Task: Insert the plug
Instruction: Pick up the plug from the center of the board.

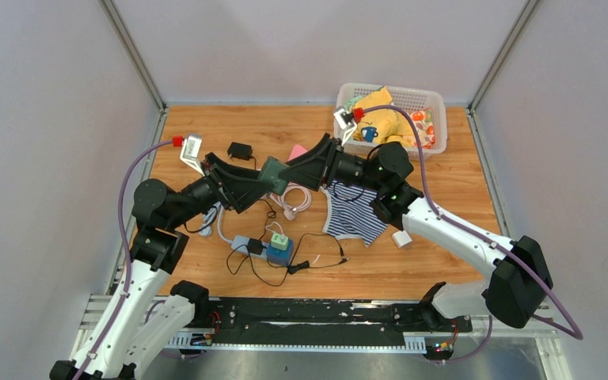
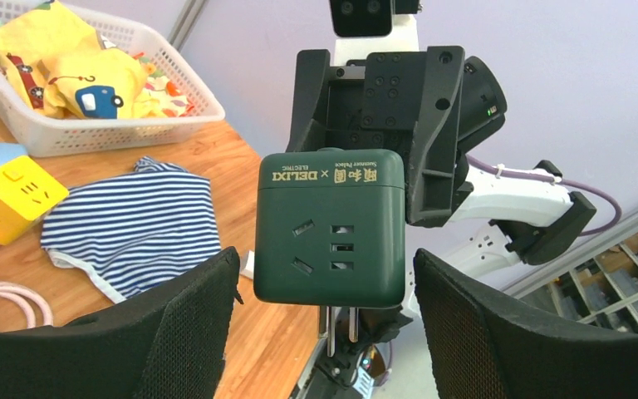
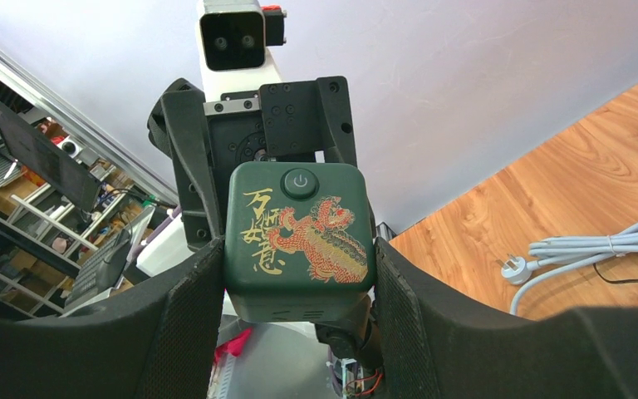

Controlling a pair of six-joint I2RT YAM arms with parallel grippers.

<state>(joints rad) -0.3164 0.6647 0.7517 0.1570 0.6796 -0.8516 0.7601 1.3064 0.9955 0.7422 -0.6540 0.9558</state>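
The right pincer (image 3: 297, 283) is clamped on the green cube adapter (image 3: 299, 241), holding it in the air above and beyond the power strip (image 1: 240, 240) with its prongs (image 2: 341, 328) free. The left pincer (image 2: 324, 266) straddles the cube with its jaws apart and not touching, likely for a handover.

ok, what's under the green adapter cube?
Two metal prongs show, projecting from the underside of the green adapter cube. The table patch directly below is covered in the top view.

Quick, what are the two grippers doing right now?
Left gripper: open, jaws either side of the green cube, not touching.
Right gripper: closed, holding the green cube.
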